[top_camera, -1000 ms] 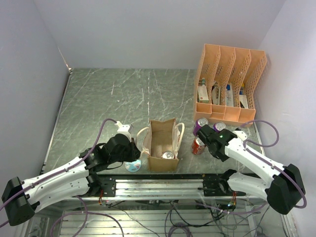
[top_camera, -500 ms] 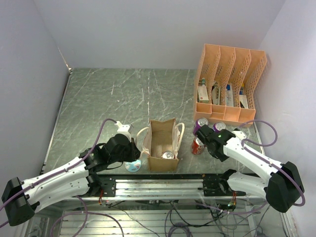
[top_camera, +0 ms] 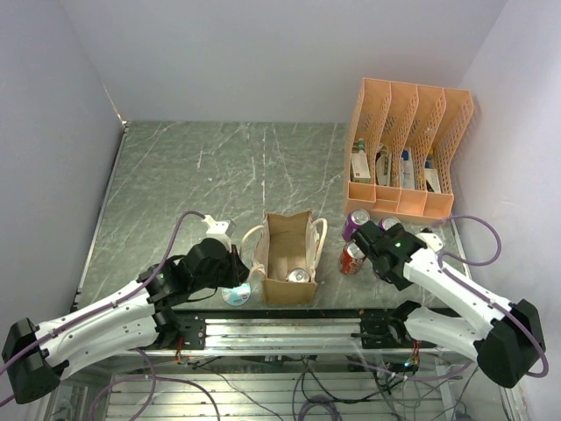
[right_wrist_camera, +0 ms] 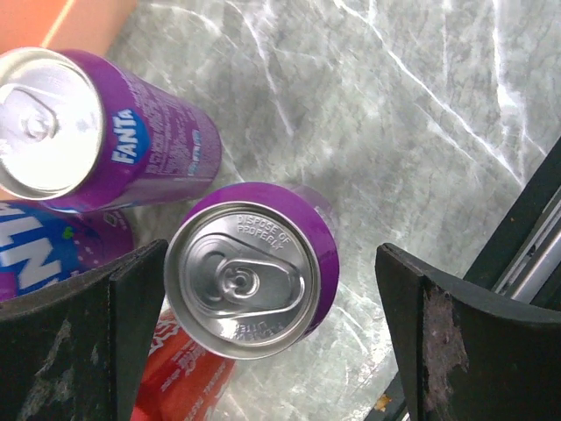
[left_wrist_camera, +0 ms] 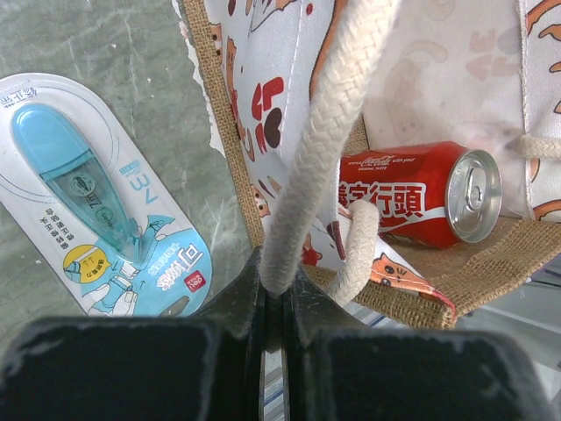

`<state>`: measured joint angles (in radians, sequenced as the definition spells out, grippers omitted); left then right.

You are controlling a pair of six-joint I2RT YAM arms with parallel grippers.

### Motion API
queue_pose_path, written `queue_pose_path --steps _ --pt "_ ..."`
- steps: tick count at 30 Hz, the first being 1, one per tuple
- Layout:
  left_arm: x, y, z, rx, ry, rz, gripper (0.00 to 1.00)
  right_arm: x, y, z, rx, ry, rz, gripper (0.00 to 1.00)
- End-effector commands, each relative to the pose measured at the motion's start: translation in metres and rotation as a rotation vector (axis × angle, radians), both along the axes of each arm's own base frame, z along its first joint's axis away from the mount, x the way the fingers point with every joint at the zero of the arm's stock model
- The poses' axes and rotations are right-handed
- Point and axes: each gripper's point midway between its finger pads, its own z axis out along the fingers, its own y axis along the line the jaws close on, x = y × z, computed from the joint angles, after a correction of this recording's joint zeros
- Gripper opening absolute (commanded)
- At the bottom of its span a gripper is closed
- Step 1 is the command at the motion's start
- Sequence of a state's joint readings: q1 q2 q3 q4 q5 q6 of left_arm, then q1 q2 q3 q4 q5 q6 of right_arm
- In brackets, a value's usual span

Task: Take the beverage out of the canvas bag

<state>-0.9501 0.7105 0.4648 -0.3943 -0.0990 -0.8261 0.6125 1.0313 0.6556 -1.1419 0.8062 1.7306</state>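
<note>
– Pinching what, the left gripper [left_wrist_camera: 276,303]?
– A cream rope handle [left_wrist_camera: 326,132] of the bag [left_wrist_camera: 263,88], jaws clamped tight on it.
– And the drink?
– Red can [left_wrist_camera: 419,195] inside the bag, at its near end, apparently standing upright; the wrist view is too skewed to be sure.
– Right gripper [right_wrist_camera: 267,294]?
– Spread wide, a finger either side of a purple can [right_wrist_camera: 250,267] standing right of the bag. A tape packet [left_wrist_camera: 96,202] lies left of the bag.

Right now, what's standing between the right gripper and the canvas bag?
In the top view, a red can stands between the canvas bag and the right gripper. The right wrist view shows that gripper open around an upright purple can.
</note>
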Motion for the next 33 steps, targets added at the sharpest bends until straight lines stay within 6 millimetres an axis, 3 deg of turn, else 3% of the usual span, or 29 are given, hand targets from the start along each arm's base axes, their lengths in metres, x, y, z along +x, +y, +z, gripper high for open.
queue_pose_path --steps 1,10,13,17,20,23,25,29,33 --pt "0.000 -0.001 0.004 -0.005 -0.007 -0.010 0.07 0.010 -0.008 0.030 -0.027 -0.094 0.004 1.00" --pt "0.001 -0.004 0.003 -0.007 -0.006 -0.015 0.07 0.033 -0.007 0.101 -0.048 -0.324 0.163 1.00" --pt "0.001 -0.004 0.004 -0.008 -0.006 -0.014 0.07 0.044 0.005 0.128 -0.063 -0.406 0.326 1.00" --pt "0.000 -0.004 0.003 -0.010 -0.003 -0.015 0.07 0.059 0.070 0.179 -0.040 -0.620 0.804 1.00" --pt "0.001 -0.005 0.004 -0.007 -0.005 -0.016 0.07 0.053 0.121 0.217 -0.046 -0.796 1.139 1.00" --pt "0.002 -0.007 0.004 -0.007 -0.005 -0.020 0.07 0.043 0.165 0.235 -0.024 -0.842 1.407 1.00" --pt "0.002 -0.007 0.004 -0.009 -0.004 -0.020 0.07 0.039 0.192 0.239 0.017 -0.814 1.565 1.00" --pt "0.002 -0.008 0.003 -0.011 0.000 -0.023 0.07 0.028 0.241 0.221 0.176 -0.657 1.853 1.00" --pt "0.002 -0.007 0.003 -0.008 0.002 -0.018 0.07 0.026 0.266 0.192 0.273 -0.477 1.947 1.00"
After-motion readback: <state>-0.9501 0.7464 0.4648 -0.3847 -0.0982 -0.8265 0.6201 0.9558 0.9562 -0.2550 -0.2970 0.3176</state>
